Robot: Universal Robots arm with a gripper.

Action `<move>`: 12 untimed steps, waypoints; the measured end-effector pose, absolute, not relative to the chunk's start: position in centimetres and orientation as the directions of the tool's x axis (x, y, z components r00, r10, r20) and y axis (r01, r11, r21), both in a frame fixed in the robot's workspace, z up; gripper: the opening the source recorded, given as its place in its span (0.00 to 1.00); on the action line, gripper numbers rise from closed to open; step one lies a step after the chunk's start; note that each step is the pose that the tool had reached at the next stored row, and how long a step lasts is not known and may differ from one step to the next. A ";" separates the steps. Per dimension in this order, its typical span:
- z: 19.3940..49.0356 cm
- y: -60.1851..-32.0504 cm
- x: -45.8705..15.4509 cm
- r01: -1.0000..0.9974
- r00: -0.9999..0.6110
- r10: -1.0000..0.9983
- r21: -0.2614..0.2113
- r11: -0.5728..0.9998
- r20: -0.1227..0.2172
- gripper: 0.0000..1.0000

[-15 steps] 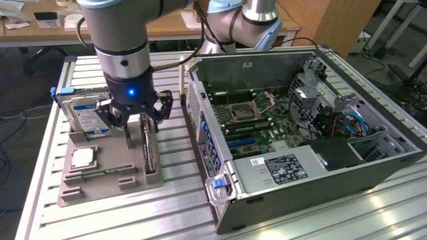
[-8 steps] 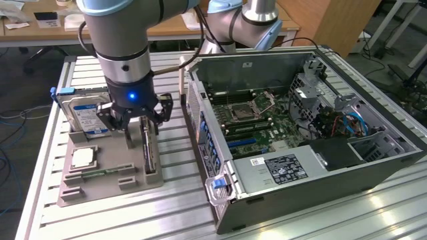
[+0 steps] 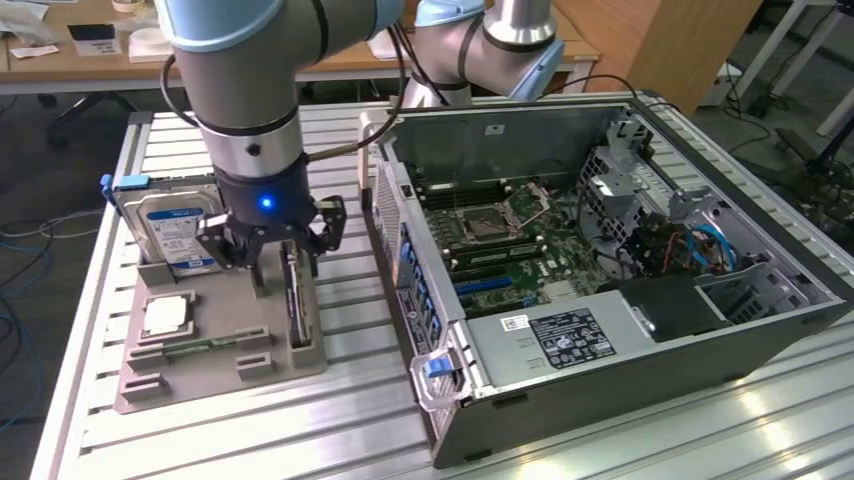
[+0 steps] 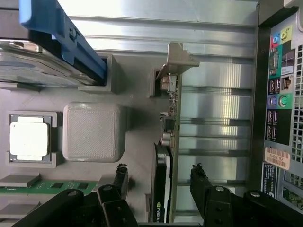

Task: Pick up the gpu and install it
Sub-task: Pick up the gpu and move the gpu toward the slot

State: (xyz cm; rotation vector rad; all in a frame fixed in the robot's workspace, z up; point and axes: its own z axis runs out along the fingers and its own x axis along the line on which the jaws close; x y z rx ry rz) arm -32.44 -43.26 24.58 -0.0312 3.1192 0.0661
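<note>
The gpu point(image 3: 296, 305) is a thin dark card standing on edge in a slot of the grey holder point(image 3: 200, 375) on the table. In the wrist view the gpu point(image 4: 164, 175) runs lengthwise, with its silvery bracket point(image 4: 178, 57) at the far end. My gripper point(image 3: 283, 262) hangs directly over the card, open. Its two black fingertips point(image 4: 120, 176) straddle the card, with a gap on each side and nothing gripped. The gripper point(image 4: 160, 182) sits short of the end of the card away from the bracket.
The open computer case point(image 3: 601, 270) lies on the exterior view's right, its rear port panel point(image 4: 279, 94) close to the card. In the holder are a blue-labelled hard drive point(image 3: 167, 225), a square silver chip point(image 3: 167, 315) and a green memory stick point(image 3: 200, 348).
</note>
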 end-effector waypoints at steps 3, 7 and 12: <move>24.1 -43.3 -32.4 -0.020 -1.000 -0.019 0.042 0.999 -0.022 0.65; 23.5 -43.4 -32.4 -0.020 -1.000 -0.020 0.042 0.999 -0.022 0.65; 22.7 -43.4 -32.4 -0.020 -1.000 -0.019 0.042 0.999 -0.022 0.65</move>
